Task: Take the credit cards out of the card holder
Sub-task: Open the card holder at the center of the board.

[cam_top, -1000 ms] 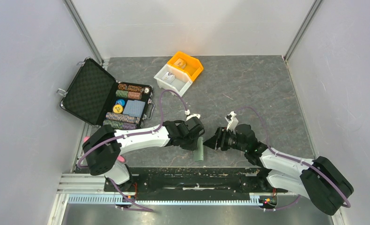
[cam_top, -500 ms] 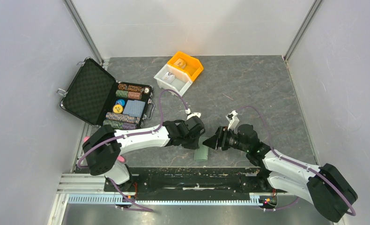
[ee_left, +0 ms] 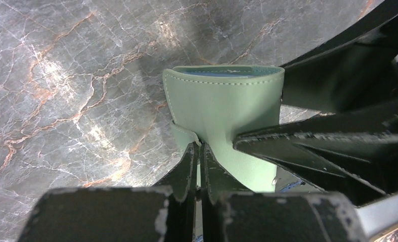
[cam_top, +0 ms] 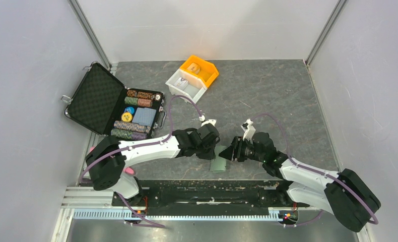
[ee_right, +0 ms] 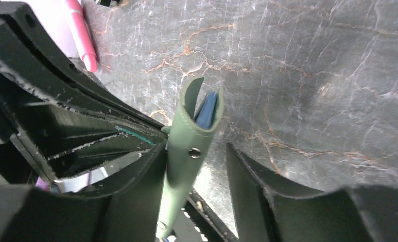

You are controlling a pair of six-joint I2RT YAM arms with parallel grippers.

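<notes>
The left jaws are clenched on the pale sage-green stitched card holder (ee_left: 222, 111), which stands edge-up between the released right jaws. A blue plastic credit card (ee_right: 207, 108) shows inside its slightly parted far fold, over the dark veined surface (ee_left: 61, 75).

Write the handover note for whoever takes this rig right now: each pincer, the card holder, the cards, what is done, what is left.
Left pincer: shut on the card holder, pinching its lower flap and holding it on edge.
Right pincer: open, one finger on each side of the holder, not closed on it.
Cards: a blue card sits inside the folded holder, only its edge showing; no other card can be seen from here.
Done: holder picked up and presented between the arms; no card is out.
Left: spread the holder, grip the blue card and draw it out, then check for more cards.
</notes>
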